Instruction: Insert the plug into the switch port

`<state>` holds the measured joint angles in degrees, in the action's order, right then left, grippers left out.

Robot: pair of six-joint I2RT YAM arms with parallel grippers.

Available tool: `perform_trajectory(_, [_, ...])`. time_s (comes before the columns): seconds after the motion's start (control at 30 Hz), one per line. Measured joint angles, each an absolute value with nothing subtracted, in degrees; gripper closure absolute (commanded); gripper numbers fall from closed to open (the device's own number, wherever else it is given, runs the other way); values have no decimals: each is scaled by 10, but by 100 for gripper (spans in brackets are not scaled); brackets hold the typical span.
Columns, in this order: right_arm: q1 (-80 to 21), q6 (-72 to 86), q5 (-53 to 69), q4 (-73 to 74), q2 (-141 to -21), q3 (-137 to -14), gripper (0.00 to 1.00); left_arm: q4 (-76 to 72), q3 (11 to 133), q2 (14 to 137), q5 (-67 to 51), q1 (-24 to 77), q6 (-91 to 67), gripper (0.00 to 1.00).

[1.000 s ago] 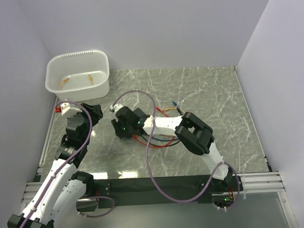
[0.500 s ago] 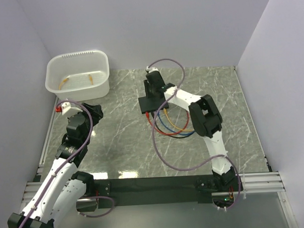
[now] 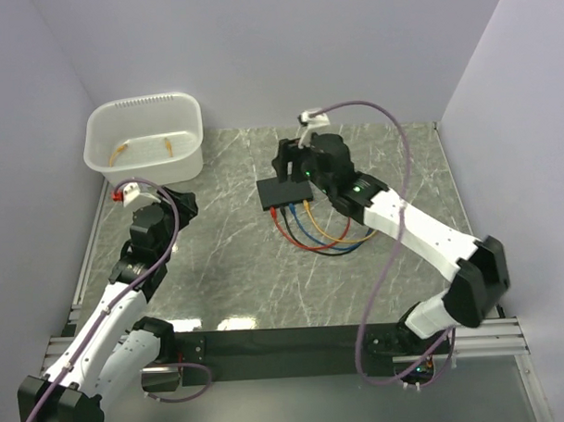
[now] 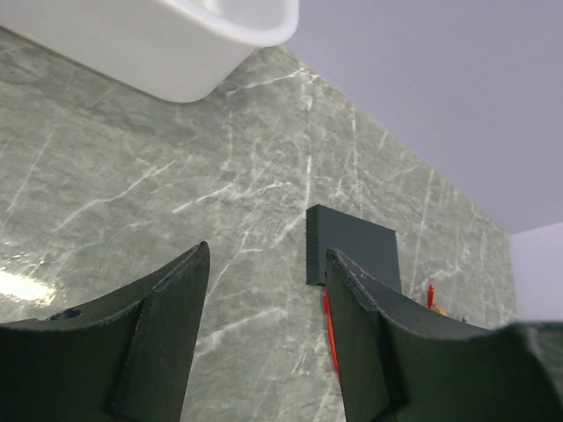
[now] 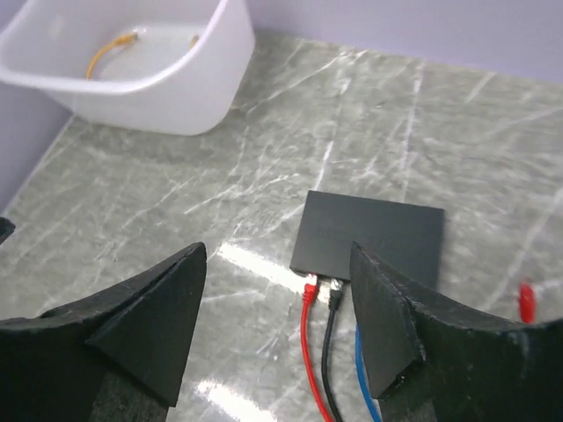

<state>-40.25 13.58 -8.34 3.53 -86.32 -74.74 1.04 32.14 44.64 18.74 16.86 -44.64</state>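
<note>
The right gripper (image 3: 291,164) has carried the switch (image 3: 282,192) rearward — its jaws now apart above it.

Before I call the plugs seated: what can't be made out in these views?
Top external: switch sockets too small to judge seating.
Right wrist: a right claw finger covers the blue cable plug; only the red plug and black plug show.
Left wrist: a left claw finger hides most of the switch's socket edge.

Perhaps 4 cables (image 3: 312,232) enter switch (image 3: 281,192).
</note>
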Motion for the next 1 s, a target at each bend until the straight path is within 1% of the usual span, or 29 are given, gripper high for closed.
perform_trajectory(0.13, [-402,161,-112,72,-779,-683,25,-9,320,450,173,169,-446,38])
perform_trajectory(0.27, [-403,182,-143,130,-691,-591,21,-23,320,471,161,169,-446,31])
perform_trajectory(0.3, [-403,189,-154,145,-664,-567,21,-24,320,477,157,169,-446,26])
perform_trajectory(0.33, [-403,197,-164,159,-635,-543,20,-26,319,482,154,169,-446,5])
perform_trajectory(0.37, [-403,205,-173,173,-601,-520,20,-29,315,486,151,169,-442,1])
perform_trajectory(0.5, [-403,247,-189,190,-462,-439,19,-40,305,505,137,169,-447,1])
perform_trajectory(0.6, [-403,276,-192,193,-396,-404,18,-43,305,526,131,169,-446,1])
perform_trajectory(0.7, [-403,300,-205,201,-363,-386,18,-45,303,538,129,169,-442,1])
perform_trajectory(0.87, [-403,326,-247,224,-321,-365,18,-50,303,553,129,169,-428,4])
perform_trajectory(1.0, [-403,336,-263,234,-263,-339,17,-51,303,562,128,169,-421,4])
